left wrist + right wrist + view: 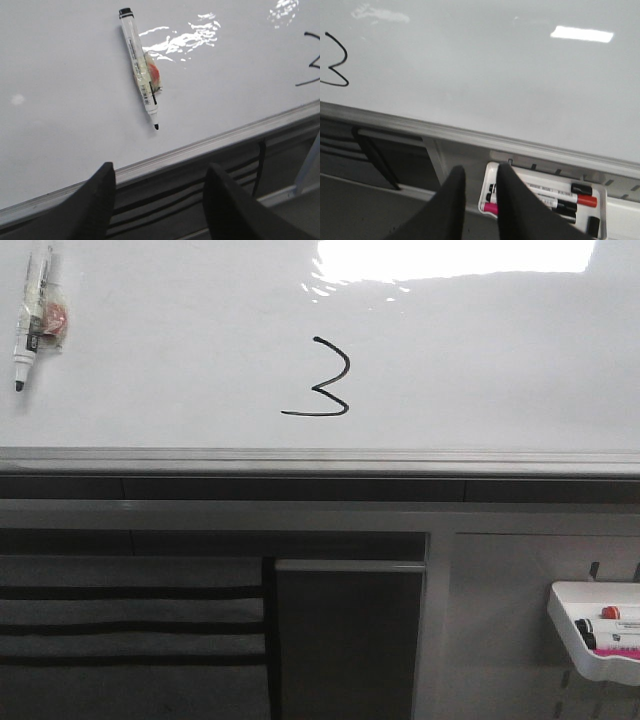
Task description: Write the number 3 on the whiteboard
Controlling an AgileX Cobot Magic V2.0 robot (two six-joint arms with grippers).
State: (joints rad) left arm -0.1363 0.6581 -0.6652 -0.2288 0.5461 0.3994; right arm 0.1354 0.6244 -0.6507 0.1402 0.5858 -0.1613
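Note:
The whiteboard (480,360) spans the front view above its grey bottom rail (320,460). A thin black number 3 (318,388) with a long flat bottom stroke is drawn near the board's middle. It also shows in the left wrist view (306,82) and the right wrist view (339,75). An uncapped black marker (30,315) sticks to the board at the upper left, tip down, also in the left wrist view (139,67). My left gripper (160,166) is wide open and empty below the rail. My right gripper (481,168) holds nothing, with a narrow gap between the jaws. Neither gripper shows in the front view.
A small white marker tray (570,625) hangs at the lower right and holds several markers (555,192), just beyond my right fingertips. Under the rail are a dark frame, grey panels with black stripes (130,625) and a dark opening (345,640).

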